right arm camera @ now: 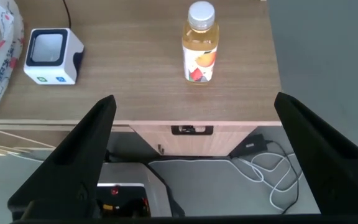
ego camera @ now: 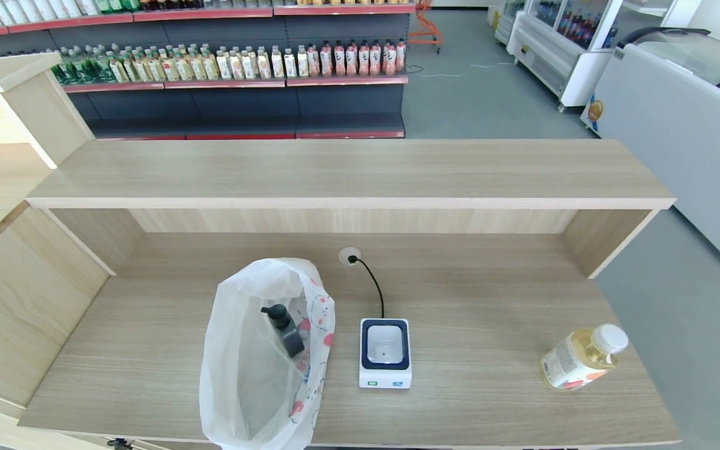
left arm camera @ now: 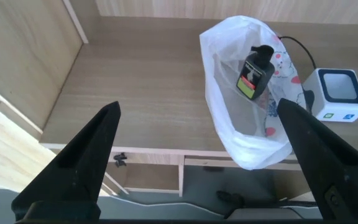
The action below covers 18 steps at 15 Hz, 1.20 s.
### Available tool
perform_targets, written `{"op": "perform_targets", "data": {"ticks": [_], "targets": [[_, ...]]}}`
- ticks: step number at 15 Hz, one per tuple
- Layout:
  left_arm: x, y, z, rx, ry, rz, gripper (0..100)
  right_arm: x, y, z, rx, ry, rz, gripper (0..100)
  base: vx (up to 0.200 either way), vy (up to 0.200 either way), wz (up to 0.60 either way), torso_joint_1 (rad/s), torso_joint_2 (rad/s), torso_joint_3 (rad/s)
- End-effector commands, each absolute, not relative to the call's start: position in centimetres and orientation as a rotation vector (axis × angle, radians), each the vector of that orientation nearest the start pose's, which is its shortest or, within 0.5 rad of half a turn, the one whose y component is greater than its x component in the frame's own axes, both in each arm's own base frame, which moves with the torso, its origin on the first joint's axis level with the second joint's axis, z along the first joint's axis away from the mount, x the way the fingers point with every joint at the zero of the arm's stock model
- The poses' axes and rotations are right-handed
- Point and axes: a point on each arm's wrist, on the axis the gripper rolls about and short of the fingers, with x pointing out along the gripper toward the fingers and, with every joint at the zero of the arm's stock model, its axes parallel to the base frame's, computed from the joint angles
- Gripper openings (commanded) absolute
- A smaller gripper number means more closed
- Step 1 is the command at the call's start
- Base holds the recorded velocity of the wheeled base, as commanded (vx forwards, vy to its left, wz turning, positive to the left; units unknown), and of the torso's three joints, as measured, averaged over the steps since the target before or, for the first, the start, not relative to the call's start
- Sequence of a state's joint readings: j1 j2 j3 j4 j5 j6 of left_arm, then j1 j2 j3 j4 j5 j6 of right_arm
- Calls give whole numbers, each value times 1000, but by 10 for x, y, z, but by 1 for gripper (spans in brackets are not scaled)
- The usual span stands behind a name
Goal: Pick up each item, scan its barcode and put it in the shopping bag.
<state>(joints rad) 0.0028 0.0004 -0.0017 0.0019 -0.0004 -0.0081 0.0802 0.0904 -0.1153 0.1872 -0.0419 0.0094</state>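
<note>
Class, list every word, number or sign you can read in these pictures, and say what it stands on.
No text can be read.
Clear plastic bottle of yellow liquid: label print too blurred.
Dark pump bottle in the white plastic bag: red and green label, too small.
White box-shaped scanner: green and blue front marks, unreadable.

Bag (ego camera: 235,375) base cropped; pump bottle (ego camera: 288,331) perhaps half-hidden.
</note>
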Motion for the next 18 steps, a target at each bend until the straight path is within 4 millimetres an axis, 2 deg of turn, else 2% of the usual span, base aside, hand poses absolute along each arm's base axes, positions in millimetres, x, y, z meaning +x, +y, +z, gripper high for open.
{"op": "perform_targets", "data": {"ticks": [1,5,8,18], "targets": [[-23,0,76,-8,2,3,100,-24,-3,88,-1,173,37,100,-200,0,0,22,22,-2],[-23,0,76,-3,2,3,100,-24,-3,88,-3,173,39,100,-200,0,0,-5,-2,5],[-23,0,76,25,0,3,100,-24,-3,88,-3,173,39,100,0,0,0,0,0,0],[-23,0,76,23,0,2,100,-24,-3,88,-3,173,38,100,0,-200,0,4,0,4]]}}
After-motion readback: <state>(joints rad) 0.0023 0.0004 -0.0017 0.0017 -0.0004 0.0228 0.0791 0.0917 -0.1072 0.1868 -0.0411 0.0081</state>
